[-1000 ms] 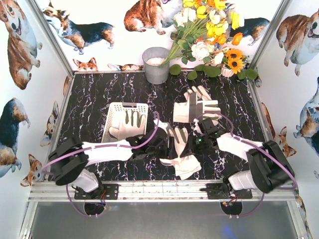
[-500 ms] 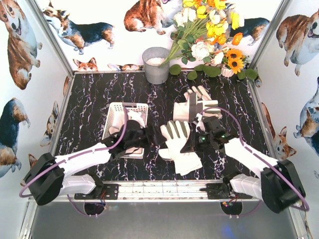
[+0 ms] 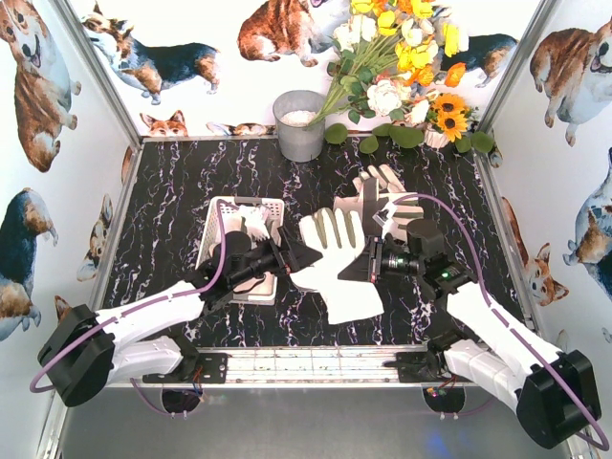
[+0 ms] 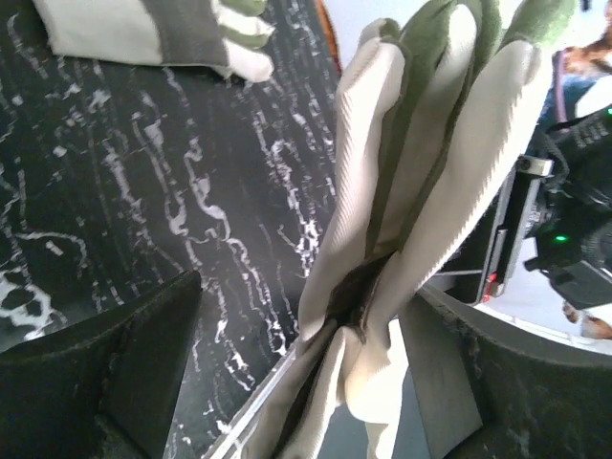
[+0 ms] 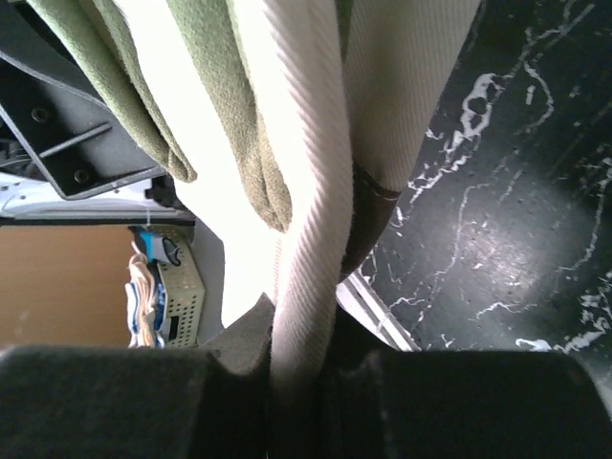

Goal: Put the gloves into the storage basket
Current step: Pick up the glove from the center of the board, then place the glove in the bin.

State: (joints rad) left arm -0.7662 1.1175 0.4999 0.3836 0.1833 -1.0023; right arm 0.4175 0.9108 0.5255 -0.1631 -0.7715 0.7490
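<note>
A cream-white glove with grey patches (image 3: pixel 335 263) hangs above the table between my two grippers. My right gripper (image 3: pixel 369 263) is shut on its right edge; in the right wrist view the fabric (image 5: pixel 306 239) is pinched between the pads (image 5: pixel 301 335). My left gripper (image 3: pixel 292 256) is at the glove's left edge, jaws wide apart, with the glove (image 4: pixel 421 191) hanging in the gap (image 4: pixel 306 316). The white slotted storage basket (image 3: pixel 222 206) is just left of it and holds one glove (image 3: pixel 251 228). More gloves (image 3: pixel 382 196) lie on the table behind; they also show in the left wrist view (image 4: pixel 143 29).
A grey metal bucket (image 3: pixel 299 124) stands at the back centre. A bunch of flowers (image 3: pixel 402 67) lies at the back right. The black marbled table (image 3: pixel 172 182) is walled by corgi-print panels, with a metal rail (image 3: pixel 316 359) along the near edge.
My right gripper has raised the glove off the table and carried it back and left. My left gripper went toward the basket, then came to the raised glove's left edge.
</note>
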